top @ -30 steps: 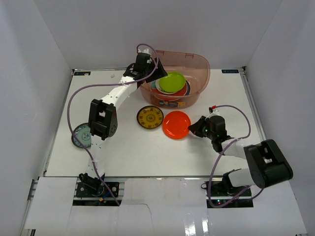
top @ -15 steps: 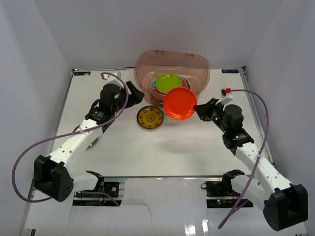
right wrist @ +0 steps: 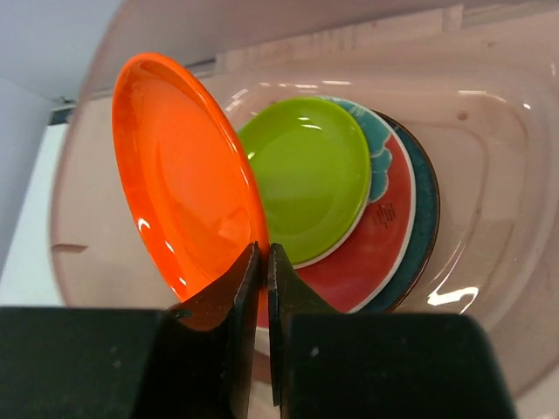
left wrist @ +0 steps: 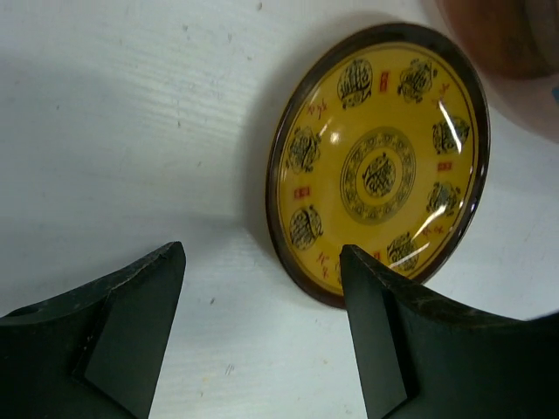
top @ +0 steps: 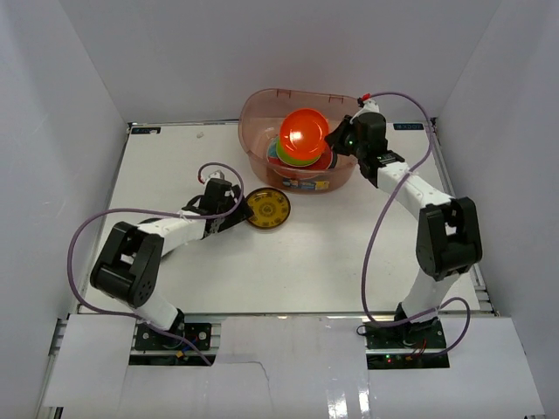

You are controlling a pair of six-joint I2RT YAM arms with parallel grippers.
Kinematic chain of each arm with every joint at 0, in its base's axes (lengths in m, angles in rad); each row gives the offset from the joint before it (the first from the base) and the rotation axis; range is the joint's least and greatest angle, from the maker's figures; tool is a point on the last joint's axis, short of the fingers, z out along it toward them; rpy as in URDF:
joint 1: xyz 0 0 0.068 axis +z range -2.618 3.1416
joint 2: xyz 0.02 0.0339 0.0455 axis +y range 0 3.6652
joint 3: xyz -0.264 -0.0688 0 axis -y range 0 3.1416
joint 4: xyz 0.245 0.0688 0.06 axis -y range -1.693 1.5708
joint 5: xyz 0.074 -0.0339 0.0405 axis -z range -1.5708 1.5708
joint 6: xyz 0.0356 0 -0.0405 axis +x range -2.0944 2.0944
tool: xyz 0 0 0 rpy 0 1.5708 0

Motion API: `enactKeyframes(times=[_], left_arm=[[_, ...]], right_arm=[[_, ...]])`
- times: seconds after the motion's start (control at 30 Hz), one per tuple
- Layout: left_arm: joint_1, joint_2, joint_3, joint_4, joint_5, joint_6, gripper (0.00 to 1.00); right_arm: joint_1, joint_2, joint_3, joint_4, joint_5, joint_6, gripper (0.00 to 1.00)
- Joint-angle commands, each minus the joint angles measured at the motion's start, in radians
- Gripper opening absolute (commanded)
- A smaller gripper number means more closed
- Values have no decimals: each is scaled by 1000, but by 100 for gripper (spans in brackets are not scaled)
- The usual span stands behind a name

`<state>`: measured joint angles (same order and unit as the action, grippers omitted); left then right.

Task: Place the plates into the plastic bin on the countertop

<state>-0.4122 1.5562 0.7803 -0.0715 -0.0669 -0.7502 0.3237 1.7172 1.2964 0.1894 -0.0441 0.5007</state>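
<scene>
— Status of the right claw (right wrist: 265,253)?
— Pinched tight on the lower edge of the orange plate (right wrist: 183,175). Holds it up on edge, tilted, inside the plastic bin (right wrist: 489,113).

— Underneath that plate?
— Stack lying flat on the bin floor: lime green plate (right wrist: 306,183) on top, red-teal floral plate (right wrist: 376,253) under it, dark teal plate (right wrist: 430,201) lowest of those in sight. Impossible to tell whether the orange one touches the stack.

— And the left claw (left wrist: 262,262)?
— Spread wide, gripping nothing. Sits low over the desk (left wrist: 131,131), fingers (left wrist: 122,332) well apart with bare white surface between them. Points at the brown-gold plate (left wrist: 380,166), just ahead of the tips. One fingertip right at that plate's dark rim; cannot tell about contact.

— Position of that plate?
— Flat on the desk, face up, outside the bin, just in front of it and a little left of the label (top: 301,185).

— Bin itself?
— Far middle of the desk, close to the back wall (top: 262,52).
</scene>
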Motion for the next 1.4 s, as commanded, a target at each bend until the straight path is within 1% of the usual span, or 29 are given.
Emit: enactKeyframes(times=[0.0, 0.1, 0.13, 0.2, 0.23, 0.3, 0.33, 0.4, 0.43, 0.47, 0.53, 0.57, 0.6, 0.63, 0.67, 0.73, 0.77, 0.83, 0.87, 0.93, 0.97, 1.03, 1.13, 1.17, 1.2, 1.27, 1.3, 1.33, 1.37], left_arm=[[18, 51, 46, 106, -4, -38, 82], [21, 106, 59, 134, -5, -46, 82], [23, 120, 63, 137, -10, -44, 82], [23, 165, 86, 128, -20, -47, 80], [23, 176, 91, 128, -25, -49, 78], [21, 200, 96, 137, -31, -52, 74], [21, 208, 97, 142, -36, -54, 70], [21, 222, 105, 145, -42, -54, 61], [23, 237, 108, 142, -48, -55, 57], [21, 240, 109, 138, -51, -54, 43], [23, 242, 108, 127, -62, -57, 19], [23, 234, 108, 112, -63, -51, 4], [21, 226, 108, 104, -65, -46, 0], [21, 217, 103, 93, -68, -41, 0], [23, 188, 100, 78, -73, -37, 0], [21, 144, 80, 23, -86, -20, 0], [21, 83, 70, -6, -85, -14, 0], [23, -2, 37, -31, -56, 0, 0], [21, -103, 5, -54, -44, 5, 0], [21, -213, -19, -88, -4, 17, 0], [21, -325, -29, -129, 12, 20, 0], [19, -425, -18, -171, 51, 23, 0], [19, -514, 71, -220, 65, 11, 0], [19, -507, 109, -234, 99, 11, 0], [19, -489, 194, -235, 110, 9, 0], [18, -395, 282, -229, 131, 11, 0], [18, -356, 371, -229, 133, 11, 0], [18, -269, 413, -220, 139, 12, 0], [13, -225, 454, -212, 139, 21, 0]], right_arm=[[-5, 76, 134, -30, 1, -17, 11], [-5, 127, 173, -38, -3, -14, 22], [-5, 134, 179, -41, -5, -14, 35], [-3, 130, 184, -44, -20, -17, 47], [-5, 122, 179, -44, -25, -21, 55], [-3, 81, 137, -33, -36, -27, 61], [-3, 62, 115, -27, -40, -28, 64], [-3, -10, 64, -10, -57, -34, 64], [-5, -71, -6, 2, -65, -34, 64], [-5, -103, -49, 19, -83, -34, 64], [-3, -174, -141, 62, -100, -33, 64], [-3, -244, -231, 71, -109, -33, 64], [-3, -281, -276, 77, -111, -33, 64], [-2, -353, -319, 87, -111, -34, 64], [-3, -388, -403, 91, -118, -34, 64], [0, -502, -489, 103, -132, -30, 64], [6, -537, -572, 101, -144, -22, 64], [12, -647, -656, 96, -158, -10, 64], [15, -681, -748, 99, -169, 5, 65], [17, -781, -834, 99, -180, 19, 66], [17, -807, -909, 94, -194, 35, 66], [21, -876, -974, 93, -209, 48, 66], [31, -922, -1069, 100, -224, 73, 65], [37, -929, -1085, 108, -229, 75, 65], [38, -930, -1098, 120, -231, 76, 65], [44, -926, -1117, 125, -235, 76, 65], [46, -924, -1120, 127, -237, 76, 65], [51, -921, -1128, 134, -238, 73, 65], [52, -921, -1129, 137, -240, 73, 65]])
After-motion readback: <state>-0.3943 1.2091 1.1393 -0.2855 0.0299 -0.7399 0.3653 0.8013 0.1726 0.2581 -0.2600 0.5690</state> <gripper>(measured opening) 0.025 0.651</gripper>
